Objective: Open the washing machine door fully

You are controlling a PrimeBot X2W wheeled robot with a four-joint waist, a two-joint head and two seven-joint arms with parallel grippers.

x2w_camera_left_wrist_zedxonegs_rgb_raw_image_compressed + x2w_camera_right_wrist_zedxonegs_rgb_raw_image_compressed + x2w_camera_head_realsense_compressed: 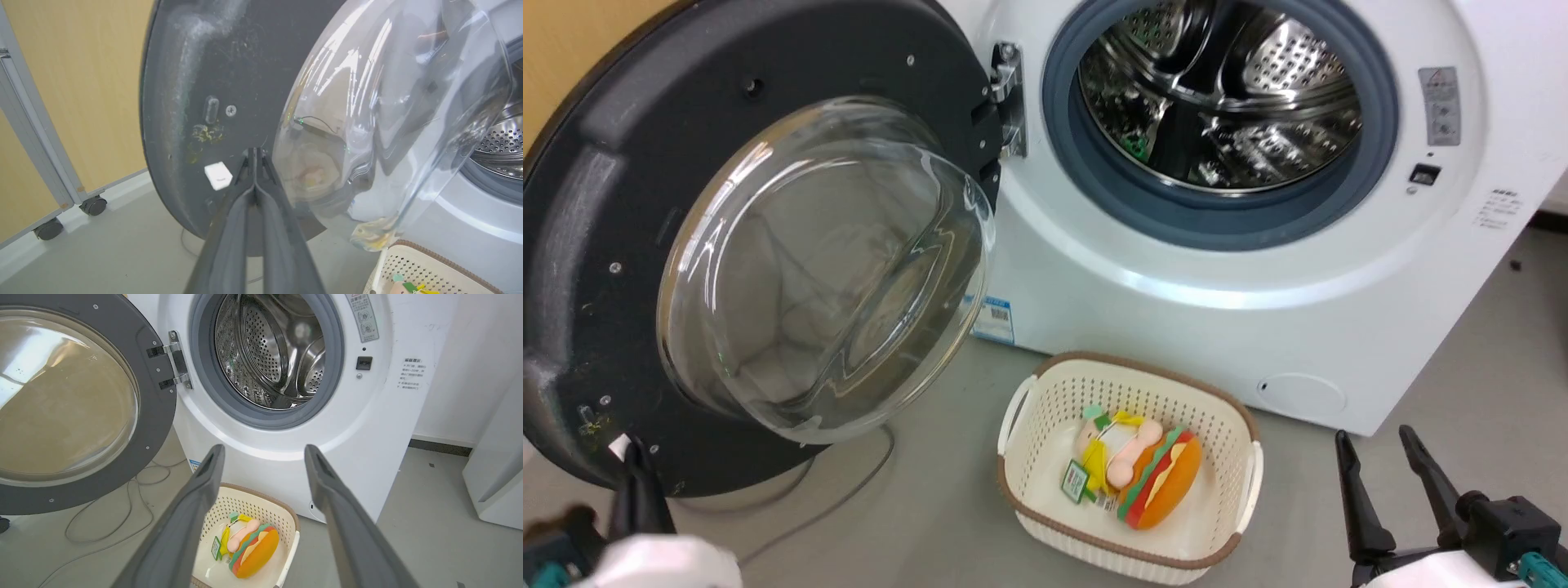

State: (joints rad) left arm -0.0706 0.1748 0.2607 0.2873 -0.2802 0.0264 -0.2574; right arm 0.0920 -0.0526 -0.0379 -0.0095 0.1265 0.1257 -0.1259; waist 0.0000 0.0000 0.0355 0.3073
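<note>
Now — one washing machine door [825,269] open | one basket [1047,407] | one burger toy [1166,483]

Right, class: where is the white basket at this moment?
In the head view the basket sits on the floor at lower centre, in front of the washing machine, right of its open door.

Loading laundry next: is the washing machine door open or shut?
Open. The washing machine door stands wide to the left on its hinge, glass bowl facing out, and the steel drum is exposed.
</note>
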